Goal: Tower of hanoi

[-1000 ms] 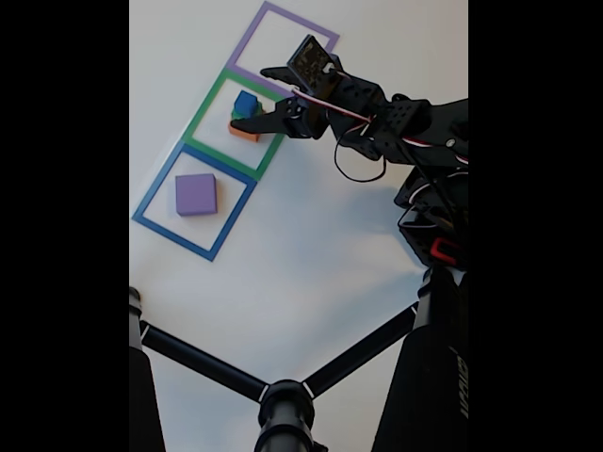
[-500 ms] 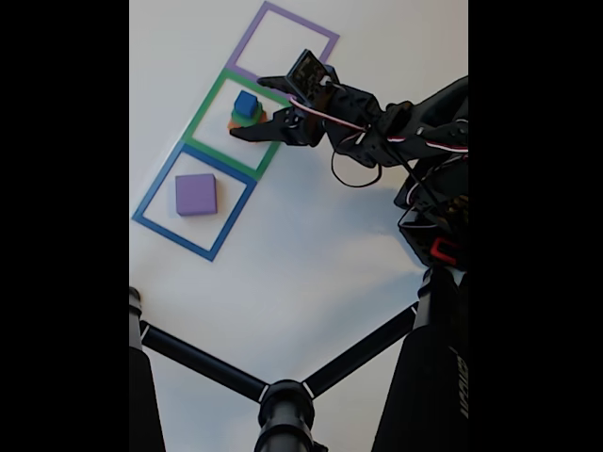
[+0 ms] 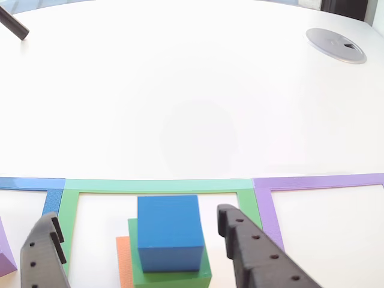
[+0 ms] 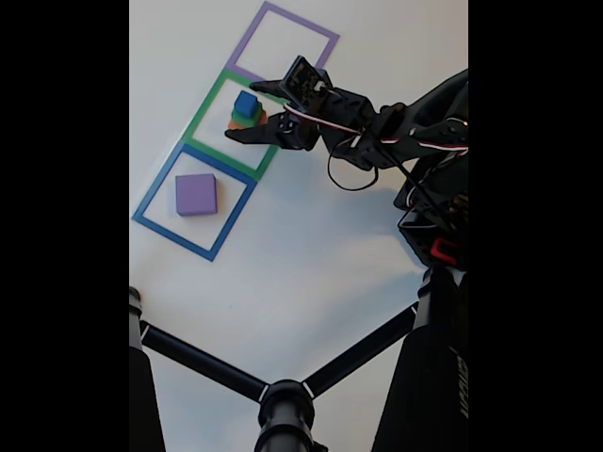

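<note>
A blue cube (image 4: 247, 104) sits on a green block (image 4: 242, 120), which rests on an orange block (image 4: 231, 124), all inside the green square outline (image 4: 209, 104). The purple block (image 4: 196, 194) lies alone in the blue outline (image 4: 155, 193). My gripper (image 4: 243, 111) is open, with one finger on each side of the stack. The other view shows the blue cube (image 3: 168, 231) on the green block (image 3: 174, 271), with the orange block (image 3: 123, 261) peeking out at the left. There the gripper (image 3: 137, 219) has its fingers (image 3: 252, 252) flanking the stack without touching it.
The purple outline (image 4: 247, 42) has nothing inside it. The arm's body (image 4: 438, 207) fills the right side of the fixed view and black tripod legs (image 4: 283, 395) cross the bottom. A grey round grommet (image 3: 336, 44) sits at the far right of the white table.
The gripper has moved left and lowered toward the stack. Its open fingers still straddle the blue cube. The blocks have not moved.
</note>
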Controlling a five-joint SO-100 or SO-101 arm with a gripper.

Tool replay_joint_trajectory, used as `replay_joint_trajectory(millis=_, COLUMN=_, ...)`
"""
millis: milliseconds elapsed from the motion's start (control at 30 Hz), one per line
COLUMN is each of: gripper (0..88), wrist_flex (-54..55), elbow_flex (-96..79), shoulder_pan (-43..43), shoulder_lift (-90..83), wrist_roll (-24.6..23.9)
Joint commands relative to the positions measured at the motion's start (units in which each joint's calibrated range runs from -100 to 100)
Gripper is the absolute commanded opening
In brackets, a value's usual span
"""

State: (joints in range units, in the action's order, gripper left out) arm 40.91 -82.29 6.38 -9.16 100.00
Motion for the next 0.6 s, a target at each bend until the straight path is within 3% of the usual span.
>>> replay_joint_trajectory(millis=0, gripper=28.3, wrist_flex=1.5, elbow_flex=2.5, shoulder_pan=-1.2, shoulder_lift=0.4, wrist_roll=0.0)
replay_joint_trajectory(millis=167, gripper=26.6, wrist_flex=2.2, elbow_flex=2.4, shoulder_pan=-2.0, shoulder_lift=0.9, wrist_roll=0.0)
replay_joint_trajectory(millis=400, gripper=12.7, wrist_flex=2.2, elbow_flex=1.9, shoulder_pan=-2.3, shoulder_lift=0.9, wrist_roll=0.0)
replay_joint_trajectory(millis=567, gripper=9.0, wrist_flex=2.3, elbow_flex=1.9, shoulder_pan=-2.4, shoulder_lift=0.9, wrist_roll=0.0)
